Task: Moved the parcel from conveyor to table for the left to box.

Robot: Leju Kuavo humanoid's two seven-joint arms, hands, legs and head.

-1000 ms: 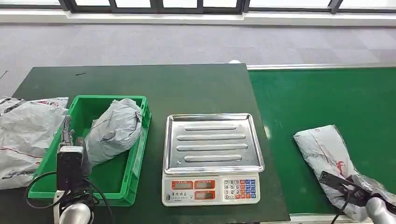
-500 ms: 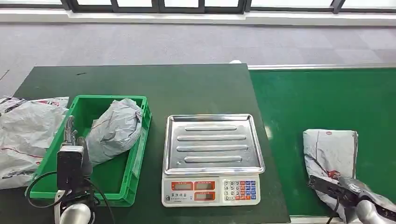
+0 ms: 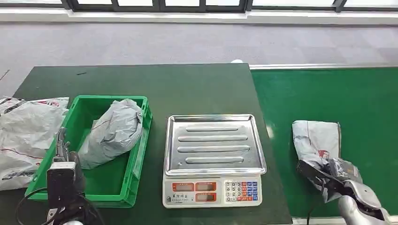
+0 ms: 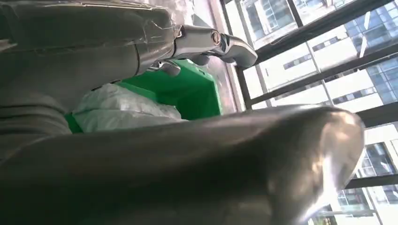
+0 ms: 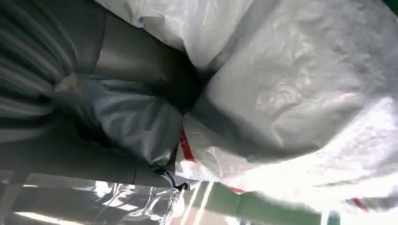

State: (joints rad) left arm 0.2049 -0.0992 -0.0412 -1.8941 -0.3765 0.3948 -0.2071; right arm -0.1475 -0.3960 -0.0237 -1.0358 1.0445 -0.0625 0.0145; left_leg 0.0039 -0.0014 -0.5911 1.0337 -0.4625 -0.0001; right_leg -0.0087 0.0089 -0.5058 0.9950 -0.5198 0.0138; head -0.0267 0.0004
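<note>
Fingers of the right hand (image 3: 339, 174) clench the near end of the grey parcel (image 3: 317, 140), which is held up off the green conveyor (image 3: 347, 98) just right of the table (image 3: 187, 86). Left hand (image 3: 63, 150) hangs over the green box's (image 3: 136, 154) near-left edge, fingers apart, holding nothing (a bagged parcel (image 3: 112, 131) sits in the box). Scale (image 3: 213, 159) stands betw. box and conveyor; another bag (image 3: 23, 136) lies left of the box.
</note>
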